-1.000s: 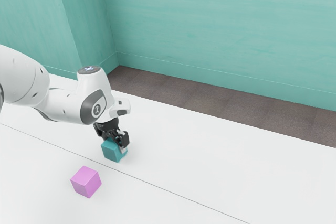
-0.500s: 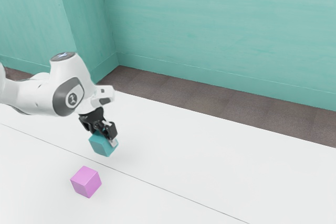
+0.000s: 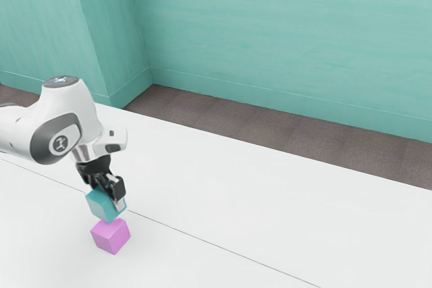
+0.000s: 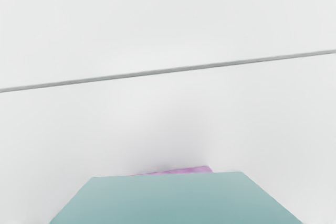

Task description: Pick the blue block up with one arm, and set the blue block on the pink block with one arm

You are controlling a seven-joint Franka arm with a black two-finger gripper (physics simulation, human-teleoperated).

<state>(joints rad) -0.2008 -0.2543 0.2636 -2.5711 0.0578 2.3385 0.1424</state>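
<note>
The blue block (image 3: 101,206), teal in colour, hangs in my gripper (image 3: 104,193), whose black fingers are shut on its upper part. It sits directly over the pink block (image 3: 111,235), just above or barely touching its top; I cannot tell which. In the wrist view the blue block (image 4: 178,199) lies large under the hand and hides most of the pink block (image 4: 173,170), of which a thin strip shows past its far edge.
The white table (image 3: 270,207) carries a thin dark seam line (image 3: 202,239) running across it just behind the blocks. Beyond the table's far edge lie a brown floor (image 3: 304,133) and teal walls.
My arm has carried the blue block toward the exterior view's left and slightly down, from beside the seam to a spot right above the pink block. The pink block has not moved.
</note>
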